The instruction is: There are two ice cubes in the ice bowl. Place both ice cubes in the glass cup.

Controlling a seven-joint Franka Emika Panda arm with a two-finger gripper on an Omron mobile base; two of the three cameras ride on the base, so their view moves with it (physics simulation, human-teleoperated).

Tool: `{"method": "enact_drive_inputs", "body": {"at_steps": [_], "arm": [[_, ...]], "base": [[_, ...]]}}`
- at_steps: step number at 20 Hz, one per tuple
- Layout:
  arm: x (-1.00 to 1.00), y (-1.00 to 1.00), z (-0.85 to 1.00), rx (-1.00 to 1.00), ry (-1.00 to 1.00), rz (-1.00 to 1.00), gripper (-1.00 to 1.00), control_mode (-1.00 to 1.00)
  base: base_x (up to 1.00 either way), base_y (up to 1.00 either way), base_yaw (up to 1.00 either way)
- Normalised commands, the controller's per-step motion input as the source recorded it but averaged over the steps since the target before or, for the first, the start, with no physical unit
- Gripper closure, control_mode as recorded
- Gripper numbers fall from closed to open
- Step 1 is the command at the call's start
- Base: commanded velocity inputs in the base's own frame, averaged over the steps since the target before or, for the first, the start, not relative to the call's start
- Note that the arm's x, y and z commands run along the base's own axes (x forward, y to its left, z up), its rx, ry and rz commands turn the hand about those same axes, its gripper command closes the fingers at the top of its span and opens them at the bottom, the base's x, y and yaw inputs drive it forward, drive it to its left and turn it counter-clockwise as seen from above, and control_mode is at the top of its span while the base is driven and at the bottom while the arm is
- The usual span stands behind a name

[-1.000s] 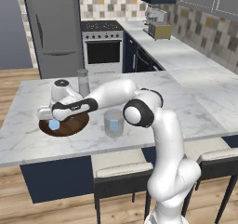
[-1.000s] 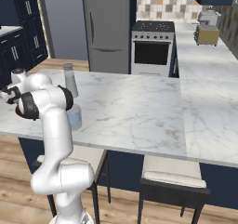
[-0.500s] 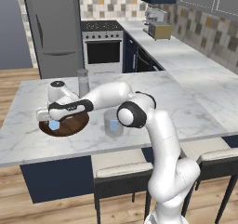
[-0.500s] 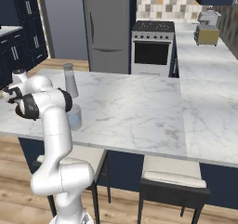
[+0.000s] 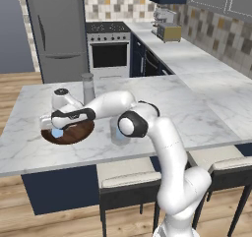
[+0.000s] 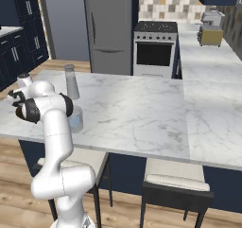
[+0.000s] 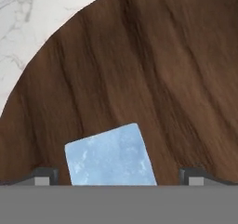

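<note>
Low over the bowl [image 7: 153,69], the gripper [image 7: 118,177] stands with its jaws wide apart astride one ice cube [image 7: 110,157] lying on the wood, a small, light, hard and probably slippery chunk best pinched squarely across two flat opposite faces for the cup [image 5: 118,133].

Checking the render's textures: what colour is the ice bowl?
Dark brown with wood grain; the ice bowl shows best in the hand view.
</note>
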Motion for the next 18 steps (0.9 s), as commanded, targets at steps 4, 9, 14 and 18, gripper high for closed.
{"method": "enact_drive_inputs", "body": {"at_steps": [4,9,14,18], "arm": [[-0.03,0.0,-0.14,0.0,0.0,0.0,-1.0,-1.0],[-0.24,0.0,-0.08,0.0,0.0,0.0,-1.0,-1.0],[-0.05,0.0,-0.05,0.0,0.03,0.0,1.0,-1.0],[-0.11,-0.09,0.31,0.0,-0.06,0.0,1.0,-1.0]], "base": [[0.0,0.0,0.0],[0.0,0.0,0.0],[0.0,0.0,0.0],[0.0,0.0,0.0]]}}
